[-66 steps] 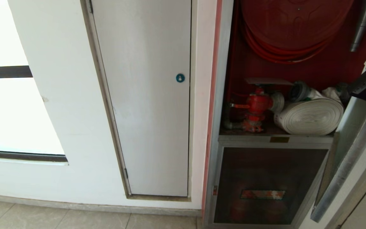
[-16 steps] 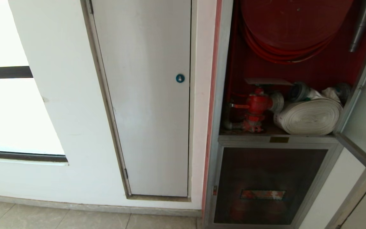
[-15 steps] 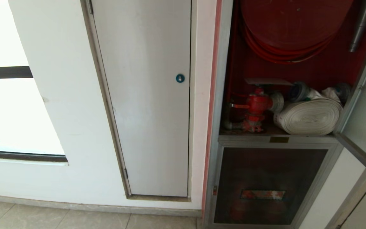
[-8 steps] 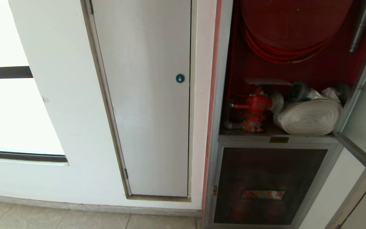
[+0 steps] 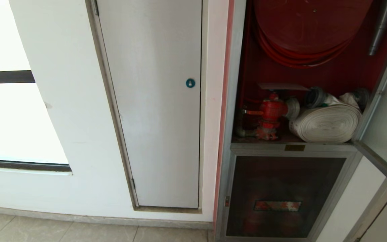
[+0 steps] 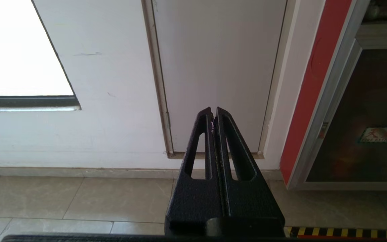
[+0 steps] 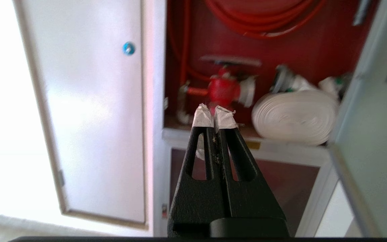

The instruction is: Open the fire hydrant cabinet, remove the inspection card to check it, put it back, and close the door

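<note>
The fire hydrant cabinet (image 5: 237,84) stands open at the right of the head view, with a red hose reel (image 5: 309,27), a red hydrant valve (image 5: 270,111) and a white rolled hose (image 5: 328,122) inside. A flat pale sheet, apparently the inspection card (image 5: 282,86), lies on top of the valve. The door (image 5: 386,111) is swung wide to the right. My right gripper (image 7: 214,116) is shut and empty. It hangs in front of the cabinet, pointing toward the valve (image 7: 223,89), out of the head view. My left gripper (image 6: 212,112) is shut, parked low before the white wall.
A plain white door with a round blue lock (image 5: 190,82) is left of the cabinet. A bright window (image 5: 5,117) is further left. Under the shelf is a lower dark panel (image 5: 281,198). A silver nozzle (image 5: 381,30) hangs at the cabinet's upper right. Tiled floor (image 5: 79,232) runs below.
Since the earliest frame the door has swung wider open and my right arm has left the head view. Over the last second nothing in the head view differs.
</note>
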Controlling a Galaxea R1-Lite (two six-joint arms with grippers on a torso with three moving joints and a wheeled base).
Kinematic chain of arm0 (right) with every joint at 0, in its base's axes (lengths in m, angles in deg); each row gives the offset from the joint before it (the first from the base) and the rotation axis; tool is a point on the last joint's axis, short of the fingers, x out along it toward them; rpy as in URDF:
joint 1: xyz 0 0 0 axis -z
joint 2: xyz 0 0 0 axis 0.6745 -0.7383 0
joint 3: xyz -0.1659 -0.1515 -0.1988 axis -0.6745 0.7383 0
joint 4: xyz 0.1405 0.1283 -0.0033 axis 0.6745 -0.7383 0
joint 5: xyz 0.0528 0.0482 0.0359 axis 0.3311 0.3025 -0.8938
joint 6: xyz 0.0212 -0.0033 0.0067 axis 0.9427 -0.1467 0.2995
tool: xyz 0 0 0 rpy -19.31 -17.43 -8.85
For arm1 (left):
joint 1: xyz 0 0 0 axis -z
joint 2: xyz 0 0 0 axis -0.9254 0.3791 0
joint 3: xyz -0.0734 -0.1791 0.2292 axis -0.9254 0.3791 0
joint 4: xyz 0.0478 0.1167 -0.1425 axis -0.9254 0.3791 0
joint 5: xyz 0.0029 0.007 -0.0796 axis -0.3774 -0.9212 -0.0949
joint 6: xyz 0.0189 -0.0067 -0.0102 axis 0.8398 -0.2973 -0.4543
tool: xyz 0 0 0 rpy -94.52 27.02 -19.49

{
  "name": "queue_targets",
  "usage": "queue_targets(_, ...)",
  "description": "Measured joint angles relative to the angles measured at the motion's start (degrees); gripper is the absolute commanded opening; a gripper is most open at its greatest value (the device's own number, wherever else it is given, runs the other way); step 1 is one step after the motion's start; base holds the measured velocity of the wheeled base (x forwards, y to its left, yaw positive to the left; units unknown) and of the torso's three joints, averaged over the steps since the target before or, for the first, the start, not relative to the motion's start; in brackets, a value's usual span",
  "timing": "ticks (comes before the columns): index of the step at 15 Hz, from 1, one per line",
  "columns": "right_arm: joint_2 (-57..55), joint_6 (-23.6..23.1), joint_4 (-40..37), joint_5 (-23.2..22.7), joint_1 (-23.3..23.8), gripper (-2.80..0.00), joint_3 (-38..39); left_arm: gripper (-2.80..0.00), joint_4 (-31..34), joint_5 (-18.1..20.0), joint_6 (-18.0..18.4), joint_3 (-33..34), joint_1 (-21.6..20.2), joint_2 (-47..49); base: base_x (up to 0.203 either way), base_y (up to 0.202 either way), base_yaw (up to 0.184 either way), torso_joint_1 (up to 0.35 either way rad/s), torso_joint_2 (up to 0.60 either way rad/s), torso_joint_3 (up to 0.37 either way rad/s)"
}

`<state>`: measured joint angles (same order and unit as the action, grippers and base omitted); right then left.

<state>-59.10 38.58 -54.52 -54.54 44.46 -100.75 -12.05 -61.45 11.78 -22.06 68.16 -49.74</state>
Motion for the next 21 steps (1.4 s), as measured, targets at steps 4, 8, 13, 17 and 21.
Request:
queue_targets(4, 9.83, -0.09, -1.57, -1.07, -1.32, -2.80, 8.05, -2.80, -0.03, 0.00, -0.02, 0.00, 0.00, 0.00, 0.000, 0.000, 0.000, 0.000, 0.00, 0.000)
queue_targets(8, 16.07, 1.30, 3.80, -1.46, -1.61, -2.80, 18.04, -2.80, -0.01, 0.00, -0.01, 0.00, 0.00, 0.00, 0.000, 0.000, 0.000, 0.000, 0.00, 0.000)
queue_targets(13, 17.57, 0.33, 18.72, -1.49, -1.61, -2.80, 33.10, -2.80, -0.01, 0.00, 0.00, 0.00, 0.00, 0.00, 0.000, 0.000, 0.000, 0.000, 0.00, 0.000)
queue_targets(17, 17.68, -1.03, 12.92, 0.20, -1.61, -2.80, 34.68, -2.80, -0.01, 0.00, 0.00, 0.00, 0.00, 0.00, 0.000, 0.000, 0.000, 0.000, 0.00, 0.000)
queue_targets(21, 17.68, -0.59, 5.00, 4.64, -1.61, -2.80, 34.87, -2.80, -0.01, -0.02, -0.02, 0.00, 0.00, 0.00, 0.000, 0.000, 0.000, 0.000, 0.00, 0.000)
